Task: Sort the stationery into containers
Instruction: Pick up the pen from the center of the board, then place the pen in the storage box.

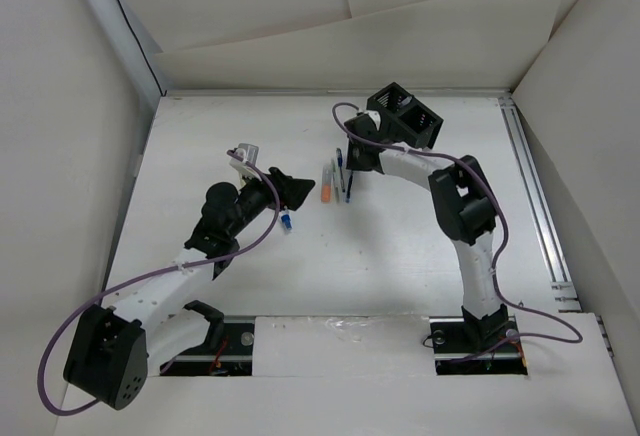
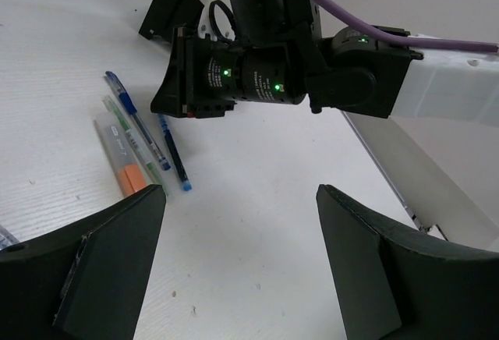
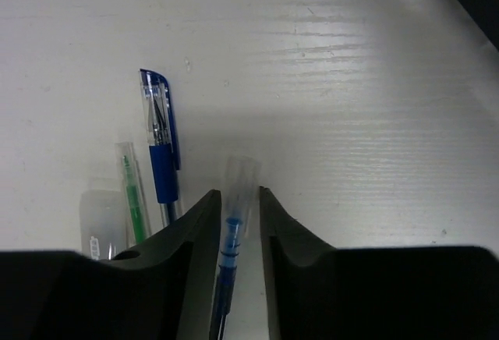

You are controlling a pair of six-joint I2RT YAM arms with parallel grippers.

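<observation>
The black slotted organiser point(image 1: 405, 116) stands at the back of the table; it also shows in the left wrist view point(image 2: 164, 8). A grey marker with an orange end point(image 1: 327, 186), a green pen point(image 2: 129, 141), a blue pen point(image 2: 136, 118) and a thin dark-blue pen point(image 2: 173, 153) lie side by side. My right gripper point(image 1: 346, 161) is low over the row, its jaws point(image 3: 239, 196) closed narrowly on the thin dark-blue pen point(image 3: 232, 231), clear cap at the fingertips. My left gripper point(image 1: 296, 189) is open and empty point(image 2: 242, 200), just left of the row.
A stubby white-blue marker point(image 1: 286, 221) lies below my left gripper. A pale grey stubby block sits on the left wrist. A metal rail point(image 1: 535, 196) runs along the table's right edge. White walls enclose the table.
</observation>
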